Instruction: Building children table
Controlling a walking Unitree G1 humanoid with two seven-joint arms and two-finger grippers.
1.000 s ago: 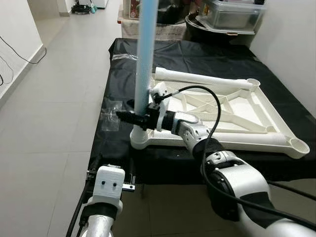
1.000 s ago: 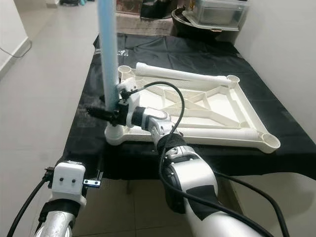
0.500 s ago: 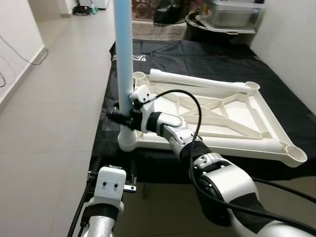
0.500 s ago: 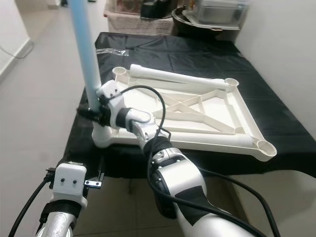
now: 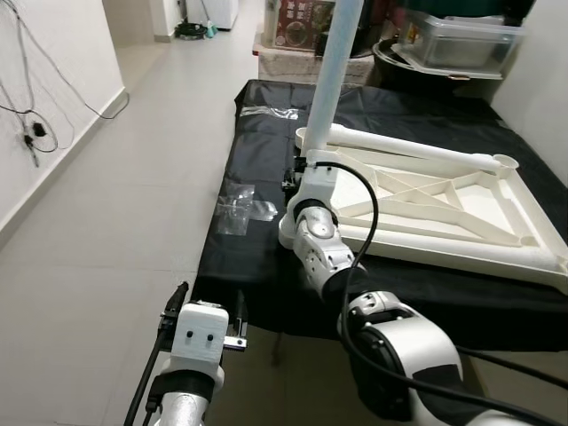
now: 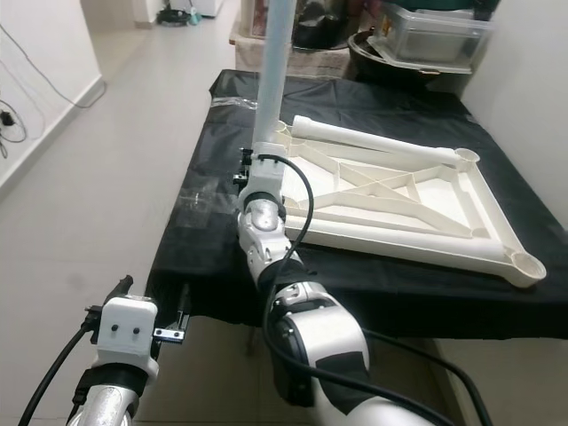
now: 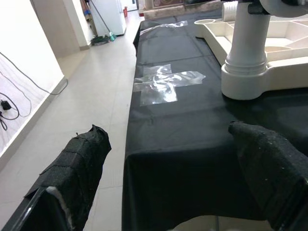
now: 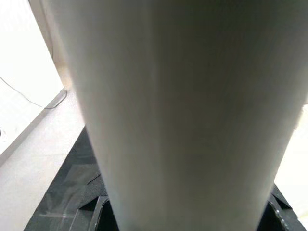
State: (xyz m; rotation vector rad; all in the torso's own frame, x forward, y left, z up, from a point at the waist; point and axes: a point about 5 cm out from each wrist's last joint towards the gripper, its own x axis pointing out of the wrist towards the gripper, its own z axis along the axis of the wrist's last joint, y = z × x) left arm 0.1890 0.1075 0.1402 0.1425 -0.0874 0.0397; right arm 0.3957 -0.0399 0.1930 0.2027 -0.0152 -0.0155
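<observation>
The white plastic tabletop (image 5: pixel 444 213) lies upside down on the black-covered counter (image 5: pixel 257 240), filling the centre right of the head views. 1 pale blue leg (image 5: pixel 330 80) stands upright in the near-left corner socket (image 5: pixel 293 232), rising out of the top of the frame. A 2nd leg (image 6: pixel 373 142), white, lies along the far edge of the tabletop, not yet stood up.

The right hand (image 5: pixel 302 169) sits at the base of the upright leg, at centre frame; its wrist view looks along the leg with black fingertips at either side, so I judge it to be pinching the leg. The left hand (image 7: pixel 168 168) hangs at the near counter edge, lower left in the head views, fingers (image 7: pixel 77 163) spread wide and empty. A patch of clear tape (image 7: pixel 166 84) lies on the cover beside the socket.

Step in hand: seating the 1st leg. The leg leans slightly, so full seating is not confirmed. The next move likely calls for downward pressure or a twist, then release and pickup of the lying leg.
</observation>
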